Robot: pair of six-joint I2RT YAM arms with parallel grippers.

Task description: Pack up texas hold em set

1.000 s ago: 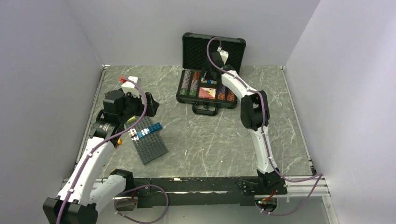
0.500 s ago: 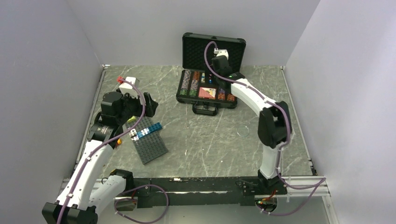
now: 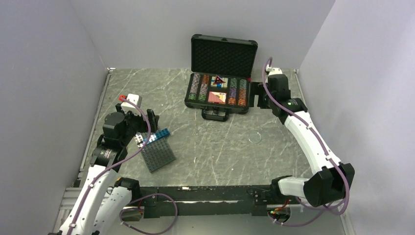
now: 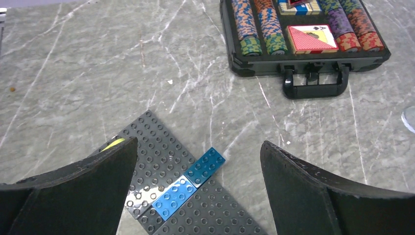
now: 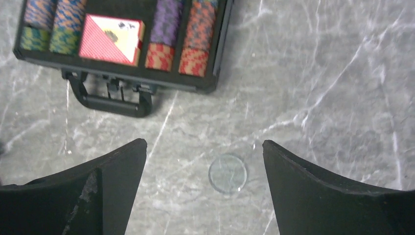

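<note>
While its arm runs off the bottom edge of the overhead view, the left gripper [image 3: 148, 121] hangs above the left side of the table [image 3: 215, 152], jaws spread wide and holding nothing. Just below it lies a dark grey studded plate [image 3: 159, 155] carrying a row of blue bricks [image 4: 189, 180]. The plate's near part is cut off in the left wrist view. A small yellow object [image 4: 115, 143] peeks out at the plate's edge, mostly covered by the left finger [image 4: 88, 186], so what it is cannot be told.

Toward the back centre sits the black case [image 3: 218, 106], its foam-lined lid [image 3: 223, 51] standing upright and its handle [image 3: 214, 115] facing the arms. Inside are striped chip rows [image 3: 200, 87] on either side of a red-backed card deck [image 3: 217, 97], with a red triangle [image 3: 219, 80] behind the deck. The other small pieces around the triangle are too small to identify.

Right of the handle and well apart from the case, a clear disc [image 3: 254, 137] lies flat on the marble, faint and easy to miss.

The right gripper [image 3: 255, 98] hovers just beside the case's right end, fingers parted wide around empty air.
</note>
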